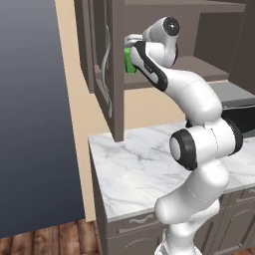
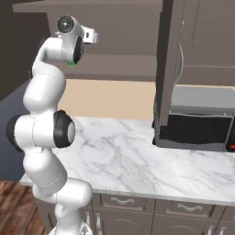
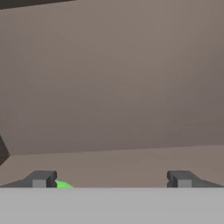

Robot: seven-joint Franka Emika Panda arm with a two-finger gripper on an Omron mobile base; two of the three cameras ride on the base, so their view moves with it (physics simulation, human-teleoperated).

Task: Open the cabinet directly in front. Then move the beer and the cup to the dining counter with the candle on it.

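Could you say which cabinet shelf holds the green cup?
The lower brown shelf, not the upper: the bright green plastic cup sits at its left end.

Setting: a rendered home kitchen.
You face a white marble worktop (image 2: 137, 160) with grey veins on dark grey-brown drawer fronts (image 2: 124, 202) with small curved handles. Above it hangs a wall cabinet (image 1: 112, 69) of the same dark wood, its doors swung open on brown shelves. On the worktop you have a black microwave (image 2: 195, 126). Behind it you see a beige wall (image 2: 110, 98), and below, a wooden plank floor (image 1: 50, 239).
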